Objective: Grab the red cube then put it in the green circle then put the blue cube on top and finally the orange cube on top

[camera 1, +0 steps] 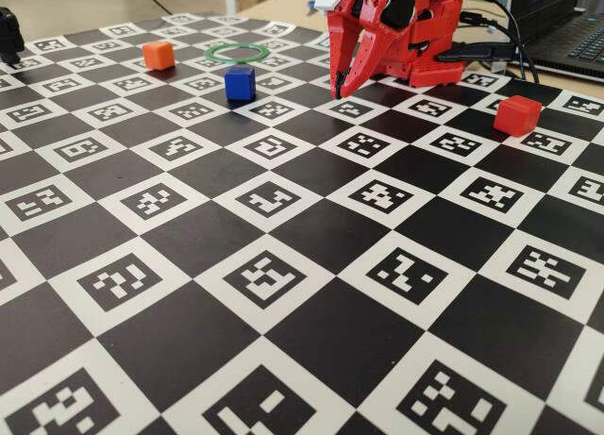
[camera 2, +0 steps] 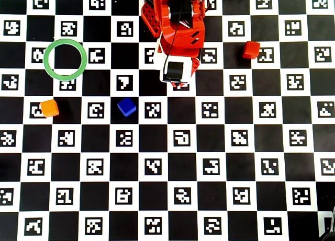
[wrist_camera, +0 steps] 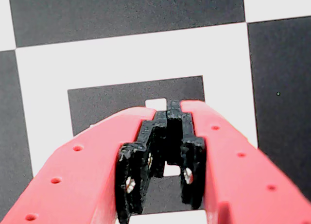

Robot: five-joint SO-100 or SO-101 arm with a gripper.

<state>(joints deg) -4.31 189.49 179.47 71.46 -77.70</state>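
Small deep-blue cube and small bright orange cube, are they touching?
Apart. The overhead view shows the blue cube and orange cube separated by bare checkerboard squares.

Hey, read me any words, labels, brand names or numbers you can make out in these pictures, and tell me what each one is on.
There is no readable text in any view.
The checkerboard carries only black-and-white square marker patterns, not letters or numbers.
The red cube, blue cube, orange cube and green circle are plain.
The red arm shows no legible label.
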